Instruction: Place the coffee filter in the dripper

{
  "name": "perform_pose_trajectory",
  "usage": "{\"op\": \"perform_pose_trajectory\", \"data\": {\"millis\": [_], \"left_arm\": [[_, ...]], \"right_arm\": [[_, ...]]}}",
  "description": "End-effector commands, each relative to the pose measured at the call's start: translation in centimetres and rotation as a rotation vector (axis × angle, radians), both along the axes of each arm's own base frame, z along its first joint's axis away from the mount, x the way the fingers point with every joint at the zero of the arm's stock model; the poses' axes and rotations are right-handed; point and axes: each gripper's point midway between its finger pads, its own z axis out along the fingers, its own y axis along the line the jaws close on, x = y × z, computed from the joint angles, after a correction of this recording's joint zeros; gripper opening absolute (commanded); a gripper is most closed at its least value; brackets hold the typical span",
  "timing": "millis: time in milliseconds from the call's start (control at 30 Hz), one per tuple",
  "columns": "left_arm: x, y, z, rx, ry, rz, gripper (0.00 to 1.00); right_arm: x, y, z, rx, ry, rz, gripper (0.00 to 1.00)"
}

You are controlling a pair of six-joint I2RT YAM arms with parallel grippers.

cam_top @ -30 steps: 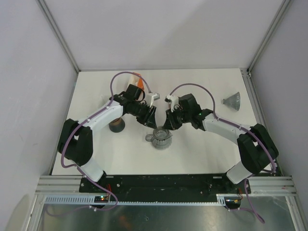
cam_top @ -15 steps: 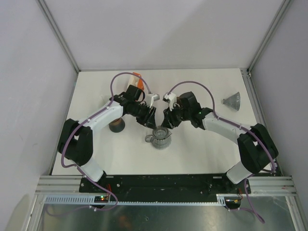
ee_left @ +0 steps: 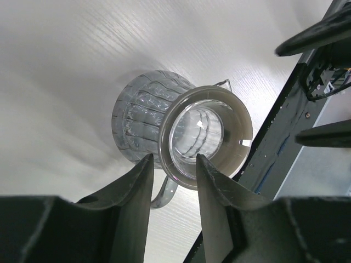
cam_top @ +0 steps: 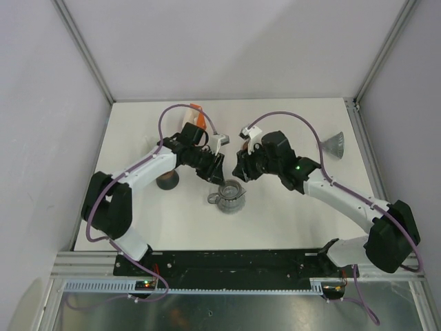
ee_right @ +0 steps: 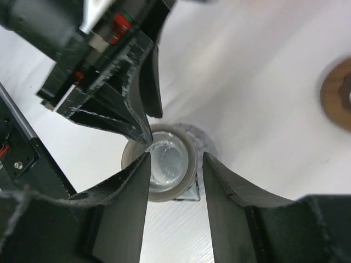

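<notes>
Top external: dripper [cam_top: 231, 196] lies just beneath left pincer [cam_top: 215, 167] and right pincer [cam_top: 240, 170].

The right hand [cam_top: 240, 172] has drawn back slightly from the dripper [cam_top: 231, 195], now just beyond its fingertips. Behind the hand, its elbow has swung outward.

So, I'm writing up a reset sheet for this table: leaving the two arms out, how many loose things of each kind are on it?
clear ribbed dripper: 1
grey cone filter: 1
dark round container: 1
orange and white item, partly hidden by the left arm: 1
brown round wooden item, partly hidden by the right arm: 1
Total: at least 5
</notes>
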Motion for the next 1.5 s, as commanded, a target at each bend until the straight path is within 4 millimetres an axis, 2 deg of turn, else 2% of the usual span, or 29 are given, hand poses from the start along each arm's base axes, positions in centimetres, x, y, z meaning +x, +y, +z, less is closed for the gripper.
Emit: {"op": "perform_pose_trajectory", "data": {"millis": [0,300,533,767,933,1167,1333,1467], "left_arm": [[0.2,-0.5,1.6,-0.029,-0.077,0.007,0.41],[-0.8,-0.3,1.2,-0.016,-0.084,-0.001,0.40],[-1.1,-0.7,0.4,-0.008,-0.076,-0.012,0.40],[-1.5,-1.0,0.1,-0.008,-0.071,-0.028,0.40],[-2.2,-0.8,-0.9,0.006,-0.045,-0.035,0.37],[-3.0,-0.7,-1.8,0.031,-0.039,-0.053,0.35],[-3.3,-0.8,-2.2,0.054,-0.063,-0.073,0.34],[-3.1,-0.5,-2.9,0.086,-0.082,-0.077,0.32]], "right_arm": [[-1.2,-1.4,-2.0,-0.042,0.140,-0.191,0.49],[-2.4,-0.6,-5.0,-0.028,0.236,-0.254,0.51],[-2.5,0.1,-6.7,-0.025,0.264,-0.238,0.48],[-2.9,0.4,-8.4,-0.017,0.302,-0.229,0.31],[-2.9,0.1,-9.4,-0.030,0.305,-0.236,0.21],[-3.6,-0.7,-11.2,-0.036,0.270,-0.241,0.11],[-3.5,-0.7,-11.6,-0.024,0.190,-0.235,0.02],[-3.9,-1.1,-12.6,-0.035,0.182,-0.223,0.00]]}}
